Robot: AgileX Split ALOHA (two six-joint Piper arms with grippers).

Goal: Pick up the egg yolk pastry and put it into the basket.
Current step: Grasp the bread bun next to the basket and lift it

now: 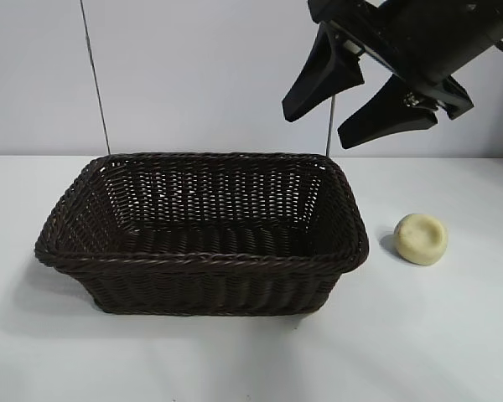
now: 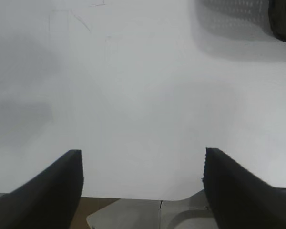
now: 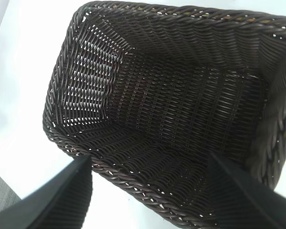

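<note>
Small pale yellow round egg yolk pastry (image 1: 421,239): on table, just beside basket, ungrasped | large dark brown woven wicker basket (image 1: 203,231): we find it empty | right gripper (image 1: 350,105): spread wide above, holding nothing | left gripper (image 2: 142,183): moving, spread | pick and place both remain.

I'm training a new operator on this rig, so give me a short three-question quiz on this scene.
1. True or false: the small pale yellow round egg yolk pastry lies inside the dark brown woven wicker basket.
2. Which gripper hangs open above the basket's right end? A. left gripper B. right gripper
3. Fill in: the pastry rests on the white ____.

Key: 1 false, it lies beside the basket's right end; 2 B; 3 table.
</note>
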